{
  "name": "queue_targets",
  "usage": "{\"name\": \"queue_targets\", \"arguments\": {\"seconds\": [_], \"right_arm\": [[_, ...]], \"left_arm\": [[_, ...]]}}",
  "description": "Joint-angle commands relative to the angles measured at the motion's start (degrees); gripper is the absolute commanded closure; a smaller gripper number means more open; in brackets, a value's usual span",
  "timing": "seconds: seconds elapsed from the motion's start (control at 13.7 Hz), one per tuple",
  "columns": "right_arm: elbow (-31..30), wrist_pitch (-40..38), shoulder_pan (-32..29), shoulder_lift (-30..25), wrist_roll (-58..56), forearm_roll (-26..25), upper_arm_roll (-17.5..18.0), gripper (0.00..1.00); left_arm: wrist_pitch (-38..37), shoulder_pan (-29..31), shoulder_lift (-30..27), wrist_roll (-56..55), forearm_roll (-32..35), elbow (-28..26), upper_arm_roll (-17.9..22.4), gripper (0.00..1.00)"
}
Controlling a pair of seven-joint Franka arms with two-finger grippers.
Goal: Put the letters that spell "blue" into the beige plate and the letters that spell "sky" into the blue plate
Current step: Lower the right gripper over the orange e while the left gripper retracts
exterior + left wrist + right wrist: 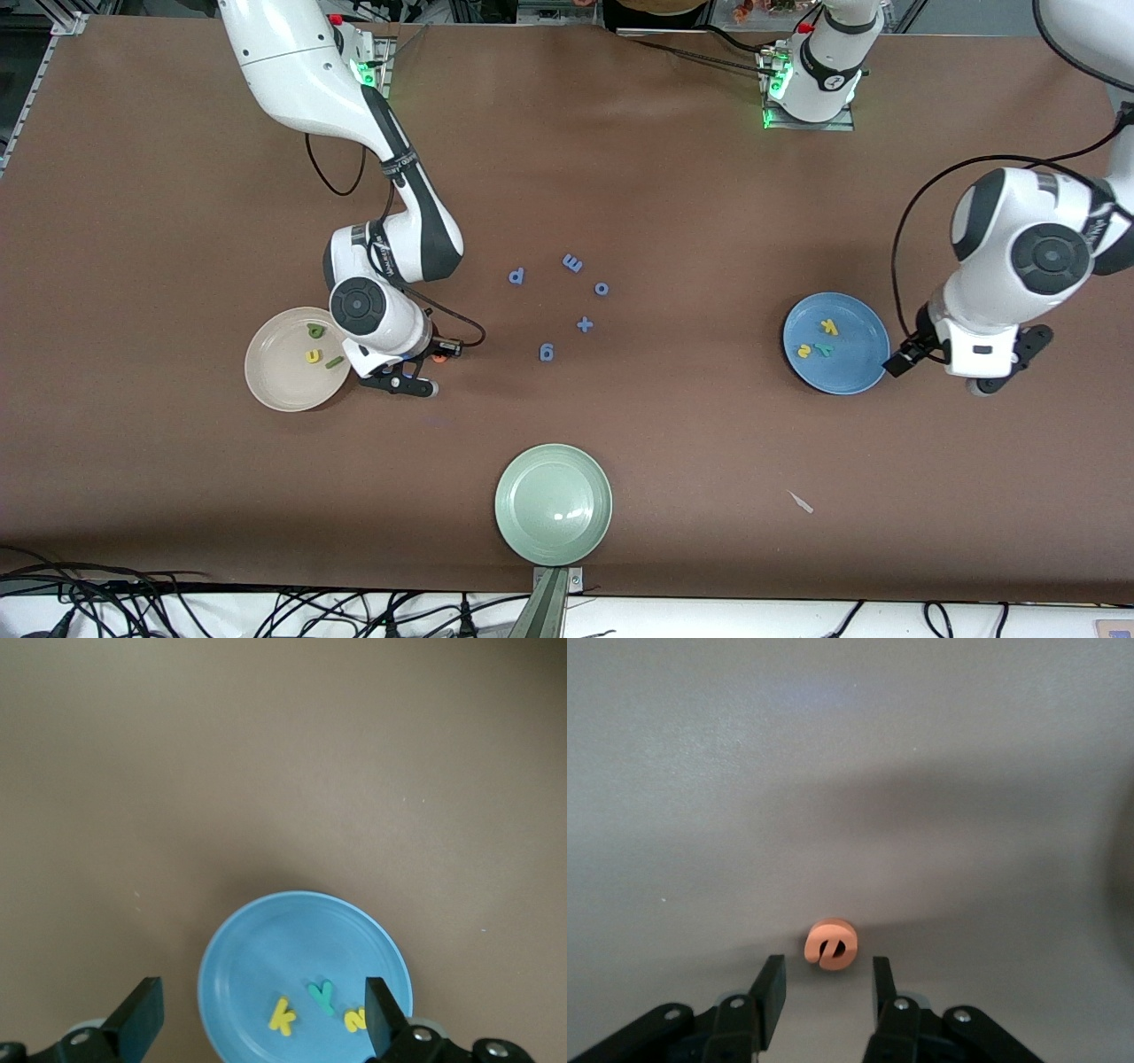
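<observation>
The beige plate (275, 377) holds a dark green b (314, 331), a yellow u (312, 356) and a thin green l (334, 361). An orange e (830, 944) lies flat on the table beside that plate, just past the tips of my right gripper (828, 970), which is open and holds nothing. The blue plate (266, 948) carries a yellow k (283, 1017), a teal y (322, 996) and a yellow s (355, 1020). My left gripper (261, 992) stands wide open and empty over the plate's rim toward the left arm's end.
Several all-blue letters and a plus sign (584, 324) lie scattered mid-table between the two plates. A pale green plate (553, 503) sits nearer the front camera. A small white scrap (801, 502) lies on the brown tabletop.
</observation>
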Motion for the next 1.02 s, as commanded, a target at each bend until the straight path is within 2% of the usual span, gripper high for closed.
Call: {"name": "queue_targets", "arguments": {"seconds": [0.0,0.07,0.22,0.29,0.44,0.58,0.73,0.8,0.88,0.95], "right_arm": [[-2.0,2.9,1.2,-0.1,0.4,1.1,-0.3,0.5],[-2.0,3.0,1.2,-0.1,0.4,1.1,-0.3,0.5],[-2.8,3.9,1.2,-0.1,0.4,1.0,-0.3,0.5],[-3.3,4.4,1.2,-0.1,0.4,1.0,-0.3,0.5],[-3.5,4.5,1.2,-0.1,0.3,0.4,-0.4,0.51],[-3.5,4.5,1.2,-0.1,-0.1,0.4,-0.5,0.53],[-3.5,4.5,1.2,-0.1,-0.2,0.4,-0.5,0.66],[-3.4,4.4,1.1,-0.2,-0.3,0.4,-0.6,0.74],[-3.4,4.4,1.0,-0.2,-0.5,0.4,-0.6,0.8],[-3.3,4.2,1.0,-0.2,-0.6,0.4,-0.7,0.81]], "left_arm": [[-10.1,0.4,-0.3,13.6,-5.3,9.5,-0.1,0.0],[-11.2,1.1,-0.3,17.4,-8.9,12.0,0.3,0.0],[-12.3,4.5,-0.7,23.0,-12.0,14.0,-0.4,0.0],[-15.6,5.0,-0.9,24.1,-13.8,17.2,-0.3,0.0],[-24.4,4.6,-0.9,24.3,-13.8,25.2,0.0,0.0],[-28.5,5.1,-0.6,28.8,-13.8,30.1,0.3,0.0],[-31.0,4.9,-0.6,31.4,-13.9,31.9,0.6,0.0],[-31.2,3.9,-0.5,31.8,-13.6,33.1,1.6,0.0],[-32.3,0.4,-0.6,33.4,-13.7,33.6,4.5,0.0],[-34.6,-5.0,-0.8,36.5,-14.3,33.8,11.1,0.0]]}}
